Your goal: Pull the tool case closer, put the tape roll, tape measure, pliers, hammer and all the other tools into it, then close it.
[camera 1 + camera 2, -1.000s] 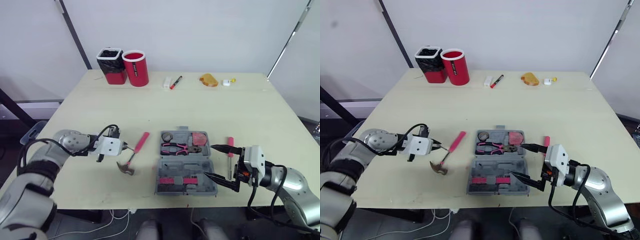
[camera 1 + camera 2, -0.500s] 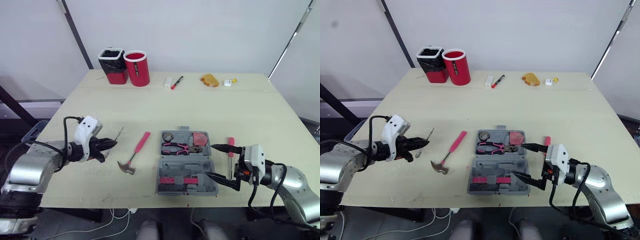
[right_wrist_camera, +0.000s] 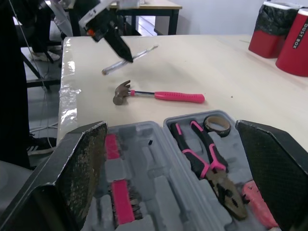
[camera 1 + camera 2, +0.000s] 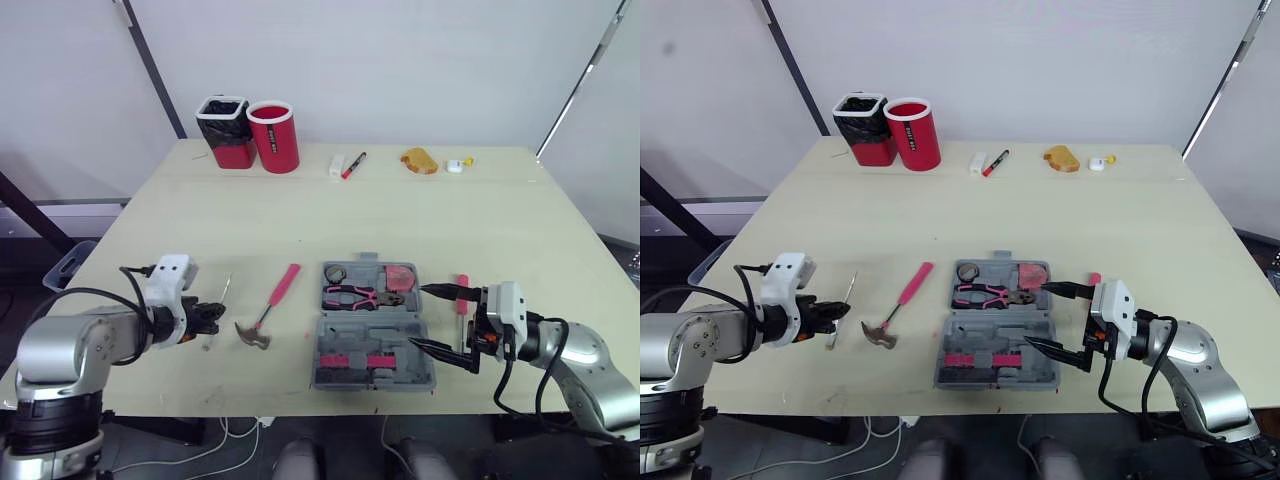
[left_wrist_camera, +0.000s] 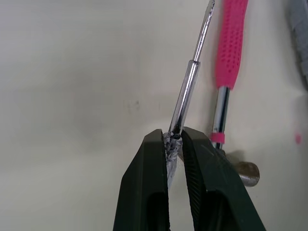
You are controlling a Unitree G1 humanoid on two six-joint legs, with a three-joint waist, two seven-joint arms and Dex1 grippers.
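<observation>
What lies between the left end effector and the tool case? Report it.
In the left eye view, the pink-handled hammer lies between the left end effector, shut on a thin metal shaft, and the tool case.

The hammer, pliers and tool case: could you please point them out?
hammer [image 4: 284, 287], left eye view, pink handle.
pliers [image 4: 371, 296], left eye view, near the pivot.
tool case [image 4: 372, 383], left eye view, near front rim.

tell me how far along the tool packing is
Done: the tool case sits open near the front edge of the table, holding the pliers, tape roll and a pink item. In hand: the left jaws are shut on a thin metal tool. Left: the hammer and pink screwdriver lie outside the case, which must then be closed.
</observation>
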